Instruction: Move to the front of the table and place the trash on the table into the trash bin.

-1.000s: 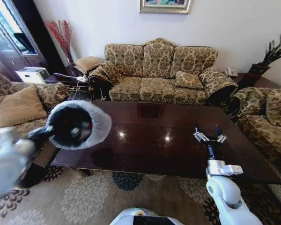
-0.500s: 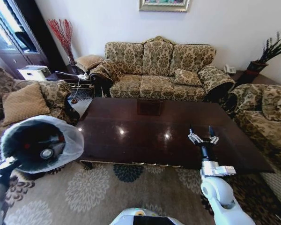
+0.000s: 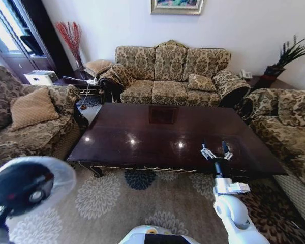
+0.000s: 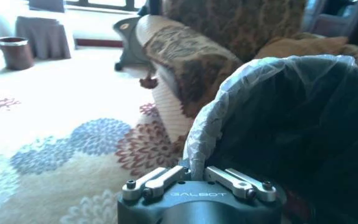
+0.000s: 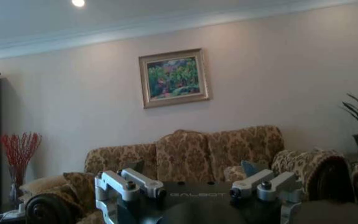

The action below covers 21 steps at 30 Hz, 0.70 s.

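Trash bin (image 3: 25, 185) sits at the lower-left of the head view, mouth turned toward the camera, its whitish liner folded over the rim and a red-labelled bottle (image 3: 33, 183) lying inside against the black interior. It is carried by the left gripper (image 4: 197, 179), whose 2 fingers pinch the lined rim between them, as the left wrist view shows; holding by the rim keeps the mouth open and lets the bin travel with the robot. Below it is patterned carpet (image 3: 107, 203), not tabletop, so the bin hangs clear of the table (image 3: 157, 147) and well to its left.

The right gripper (image 3: 216, 151) hovers over the table's near right edge with fingers spread wide and nothing between them (the right wrist view confirms an empty gap, looking toward the sofa (image 5: 185, 156) and a framed picture (image 5: 174, 77)). No litter is visible on the glossy top; judged from that, the collection appears done and the bin is being taken away from the table.

Against the frame 1 s ago: the whole scene has shifted, so the camera itself has moved back, with more carpet now in front of the table. The bin was then up at the table's near left corner; it now shows lower and further left. The right gripper shows smaller and nearer the table's front edge, equally open.
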### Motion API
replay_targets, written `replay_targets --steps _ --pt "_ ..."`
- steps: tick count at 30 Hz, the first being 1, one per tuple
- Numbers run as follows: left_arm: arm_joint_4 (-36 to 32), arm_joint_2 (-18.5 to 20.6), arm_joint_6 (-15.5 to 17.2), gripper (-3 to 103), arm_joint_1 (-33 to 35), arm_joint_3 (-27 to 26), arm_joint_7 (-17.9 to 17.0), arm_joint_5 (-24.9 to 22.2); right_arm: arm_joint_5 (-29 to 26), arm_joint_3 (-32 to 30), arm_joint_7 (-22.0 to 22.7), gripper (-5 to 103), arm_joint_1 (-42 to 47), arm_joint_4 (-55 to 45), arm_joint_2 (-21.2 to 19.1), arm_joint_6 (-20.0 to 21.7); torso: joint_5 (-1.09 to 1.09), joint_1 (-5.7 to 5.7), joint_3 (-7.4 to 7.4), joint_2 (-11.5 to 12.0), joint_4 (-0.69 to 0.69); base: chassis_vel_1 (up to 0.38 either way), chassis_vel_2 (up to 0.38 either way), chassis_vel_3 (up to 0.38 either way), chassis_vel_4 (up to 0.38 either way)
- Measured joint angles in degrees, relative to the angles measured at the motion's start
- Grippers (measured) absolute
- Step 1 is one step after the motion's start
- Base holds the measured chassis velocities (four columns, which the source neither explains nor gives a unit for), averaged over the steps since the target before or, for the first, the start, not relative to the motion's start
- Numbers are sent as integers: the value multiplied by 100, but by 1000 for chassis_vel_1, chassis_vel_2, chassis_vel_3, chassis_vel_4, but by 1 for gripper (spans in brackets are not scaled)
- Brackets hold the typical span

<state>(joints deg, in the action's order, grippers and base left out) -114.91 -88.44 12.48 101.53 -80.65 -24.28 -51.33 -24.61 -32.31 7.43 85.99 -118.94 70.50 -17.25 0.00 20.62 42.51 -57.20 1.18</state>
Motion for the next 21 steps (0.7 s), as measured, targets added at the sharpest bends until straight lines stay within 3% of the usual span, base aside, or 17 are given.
replay_targets --steps 7,15,21 --pt "1489 10 -417 0 -188 484 69 253 72 -9 0 100 -24 -19 106 55 -3 -11 -4 -3 2 -33 -43 35 67" --pt "2698 132 -389 0 -595 1048 91 -196 210 -21 0 100 27 -89 173 -20 4 -8 -2 -2 1 -92 -108 99 106" --pt "3638 497 -194 0 -1092 1399 139 -581 269 -115 0 100 120 -236 152 -7 3 -7 -2 -2 -2 -36 -35 36 4"
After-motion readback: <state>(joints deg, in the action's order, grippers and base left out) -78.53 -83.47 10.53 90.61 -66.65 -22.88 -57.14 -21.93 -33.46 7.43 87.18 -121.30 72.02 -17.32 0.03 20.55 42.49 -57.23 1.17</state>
